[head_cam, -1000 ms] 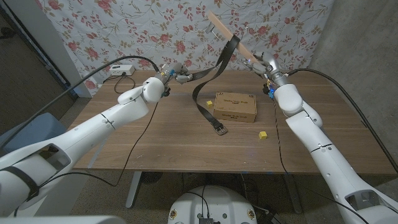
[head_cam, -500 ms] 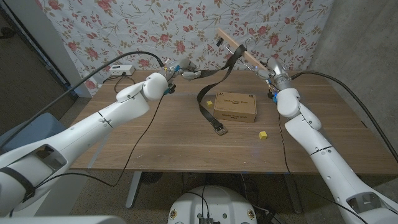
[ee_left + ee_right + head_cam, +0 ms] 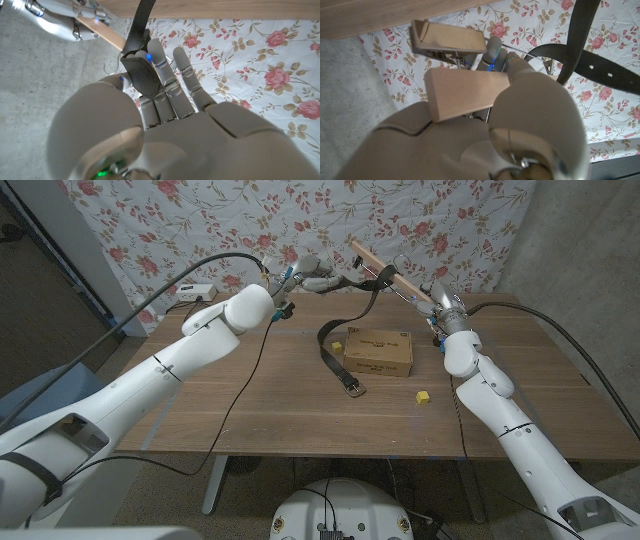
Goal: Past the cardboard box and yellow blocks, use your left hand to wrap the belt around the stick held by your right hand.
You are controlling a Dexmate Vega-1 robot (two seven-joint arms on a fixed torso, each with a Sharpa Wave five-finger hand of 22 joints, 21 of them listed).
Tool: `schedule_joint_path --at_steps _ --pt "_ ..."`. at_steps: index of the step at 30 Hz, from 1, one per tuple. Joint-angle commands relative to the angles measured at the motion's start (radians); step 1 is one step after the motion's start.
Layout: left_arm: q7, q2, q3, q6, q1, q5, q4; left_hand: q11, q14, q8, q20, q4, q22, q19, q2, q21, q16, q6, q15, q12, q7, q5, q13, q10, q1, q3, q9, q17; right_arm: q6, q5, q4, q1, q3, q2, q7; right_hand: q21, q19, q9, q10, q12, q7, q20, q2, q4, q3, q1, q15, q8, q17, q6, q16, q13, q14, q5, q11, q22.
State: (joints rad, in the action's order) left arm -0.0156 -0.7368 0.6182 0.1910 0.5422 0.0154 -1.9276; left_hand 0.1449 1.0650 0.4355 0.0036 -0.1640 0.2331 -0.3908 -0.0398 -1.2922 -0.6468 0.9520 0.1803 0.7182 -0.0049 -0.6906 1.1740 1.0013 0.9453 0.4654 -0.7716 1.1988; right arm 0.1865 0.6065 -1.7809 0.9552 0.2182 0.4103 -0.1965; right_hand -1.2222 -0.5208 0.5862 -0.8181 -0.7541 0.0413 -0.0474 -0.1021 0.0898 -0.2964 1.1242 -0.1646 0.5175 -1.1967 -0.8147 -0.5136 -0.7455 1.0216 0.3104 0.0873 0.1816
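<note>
The left hand [image 3: 312, 281], pinching the belt [image 3: 330, 340], has risen toward the far stick [image 3: 385, 268] — clenched in the right hand [image 3: 437, 293] — so the wrap is starting.

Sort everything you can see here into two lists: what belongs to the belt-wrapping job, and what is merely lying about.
In the job:
- long black leather belt, draped over the stick, buckle end on the table
- flat pale wooden stick
- left hand, gripping the belt
- right hand, holding the stick

Lying about:
- brown cardboard box
- two small yellow blocks
- white box at the table's back corner
</note>
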Motion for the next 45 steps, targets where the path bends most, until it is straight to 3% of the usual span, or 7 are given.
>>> schedule_joint_path --at_steps 1,12,19,27,34,45 --pt "-0.027 0.057 -0.035 -0.102 -0.021 -0.103 -0.008 0.023 0.006 -0.004 0.004 0.0 0.001 -0.003 -0.001 -0.004 -0.004 0.026 0.004 -0.005 0.022 -0.004 -0.003 0.024 0.013 0.003 -0.001 0.002 -0.036 0.122 -0.041 0.047 0.015 0.026 -0.013 -0.002 0.01 0.003 0.0 0.006 0.024 -0.144 -0.049 -0.007 -0.002 0.052 -0.055 0.007 -0.002 -0.016 0.005 -0.001 -0.008 0.007 -0.003 -0.001" --pt "-0.064 0.085 -0.044 -0.117 -0.052 -0.108 -0.061 0.026 0.003 -0.006 0.004 -0.001 0.0 -0.005 0.0 -0.006 -0.003 0.028 0.001 -0.005 0.021 -0.003 -0.001 0.022 0.013 0.003 -0.003 0.002 -0.121 0.085 -0.086 0.095 -0.008 0.039 0.056 0.001 0.018 0.002 0.002 0.012 0.027 -0.145 -0.047 -0.008 0.0 0.051 -0.055 0.007 -0.001 -0.015 0.011 0.005 -0.015 0.009 0.003 -0.001" --pt "-0.117 0.09 -0.06 -0.087 -0.088 -0.059 -0.151 0.025 0.006 -0.007 0.002 -0.002 0.002 -0.004 0.001 -0.008 -0.006 0.03 0.005 -0.006 0.021 -0.003 -0.001 0.023 0.012 0.004 -0.004 0.004 -0.132 0.091 -0.047 0.107 -0.005 0.033 0.066 0.001 0.022 0.001 0.002 0.014 0.028 -0.146 -0.048 -0.008 0.001 0.052 -0.055 0.008 0.0 -0.015 0.014 0.004 -0.017 0.01 0.003 -0.001" --pt "-0.171 0.133 -0.049 -0.021 -0.151 -0.005 -0.184 0.028 0.006 -0.01 -0.001 -0.003 0.0 -0.007 0.002 -0.006 -0.007 0.033 0.004 -0.006 0.018 -0.004 0.0 0.025 0.011 0.006 -0.001 0.005 -0.149 0.152 -0.016 0.11 0.03 0.039 0.065 0.002 0.027 0.0 0.006 0.014 0.029 -0.146 -0.048 -0.009 0.003 0.052 -0.054 0.008 0.001 -0.015 0.018 -0.002 -0.017 0.011 0.006 -0.001" --pt "-0.194 0.165 -0.026 0.023 -0.202 0.035 -0.178 0.03 0.01 -0.009 0.0 -0.003 0.001 -0.008 0.003 -0.007 -0.007 0.035 0.004 -0.008 0.018 -0.004 -0.005 0.028 0.011 0.009 -0.005 0.003 -0.155 0.251 -0.009 0.116 0.059 0.046 0.038 0.004 0.032 -0.001 0.003 0.016 0.032 -0.147 -0.047 -0.009 0.004 0.052 -0.054 0.009 0.001 -0.017 0.022 -0.001 -0.021 0.012 0.01 -0.001" --pt "-0.215 0.205 0.003 0.015 -0.232 0.058 -0.138 0.031 0.01 -0.012 0.0 -0.004 0.002 -0.009 0.005 -0.007 -0.008 0.035 0.005 -0.006 0.017 -0.004 0.003 0.026 0.008 0.01 -0.005 0.004 -0.148 0.532 -0.026 0.08 0.148 0.058 0.035 0.008 0.041 -0.003 0.005 0.02 0.036 -0.148 -0.045 -0.008 0.007 0.053 -0.054 0.011 0.003 -0.02 0.028 0.0 -0.024 0.015 0.015 -0.002"
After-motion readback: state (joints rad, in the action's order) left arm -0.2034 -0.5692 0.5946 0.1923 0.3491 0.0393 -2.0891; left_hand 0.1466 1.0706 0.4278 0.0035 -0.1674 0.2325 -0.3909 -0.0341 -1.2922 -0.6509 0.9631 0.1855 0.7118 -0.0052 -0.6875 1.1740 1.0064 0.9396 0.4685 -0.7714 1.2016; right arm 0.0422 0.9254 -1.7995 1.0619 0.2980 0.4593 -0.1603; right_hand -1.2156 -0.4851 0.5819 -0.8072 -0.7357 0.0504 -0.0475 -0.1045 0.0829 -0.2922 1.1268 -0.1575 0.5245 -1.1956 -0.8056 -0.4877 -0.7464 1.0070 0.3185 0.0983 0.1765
